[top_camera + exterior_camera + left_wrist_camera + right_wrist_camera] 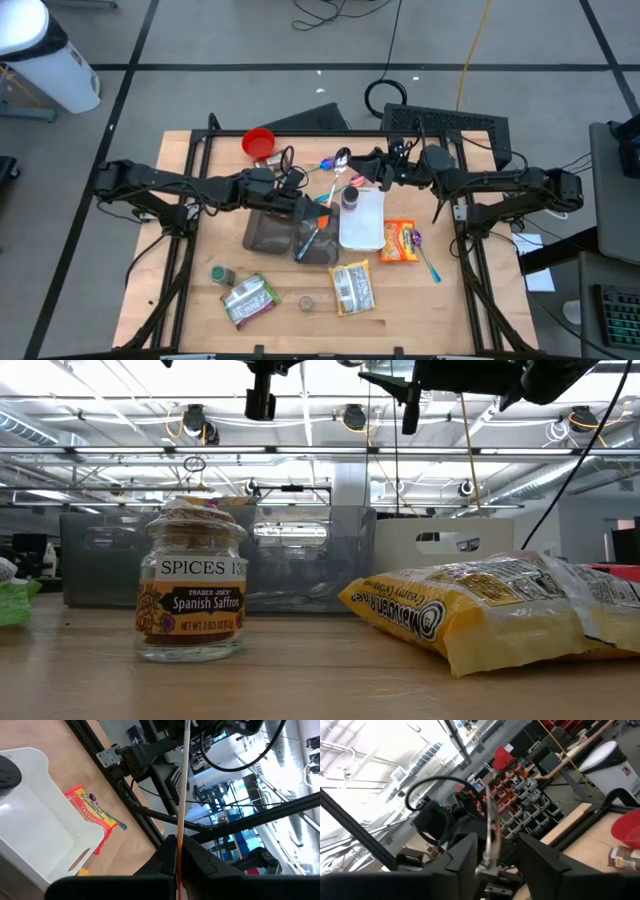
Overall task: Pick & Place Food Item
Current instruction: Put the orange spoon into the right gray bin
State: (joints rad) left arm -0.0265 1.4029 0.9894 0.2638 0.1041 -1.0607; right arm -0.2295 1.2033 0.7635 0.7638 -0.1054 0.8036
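My left gripper point(312, 203) hangs above the table's middle, shut on a thin stick-like utensil point(183, 780) with an orange end. Its other end, silvery point(491, 827), reaches over to my right gripper point(492, 851), which is open; its fingers stand on either side of that end, with a gap showing on both sides. Below them an orange chicken packet point(400, 241) lies flat on the wood beside a white tray point(366, 232). A yellow bag point(352, 288) and a green bag point(248, 300) lie nearer the front edge. My left gripper pinches the thin utensil near its orange end point(179, 839) between its two fingers. The fingers lie roughly level, coming from the table's left, and the utensil runs on past the fingertips toward the right arm. It is lifted clear of the table.
A dark see-through bin point(272, 234) stands left of the white tray, which holds a dark-lidded jar point(350, 198). A red bowl point(258, 143) sits far left, a purple spoon point(427, 258) right of the packet. A saffron jar point(190, 595) and a green-lidded jar point(222, 274) stand near the front.
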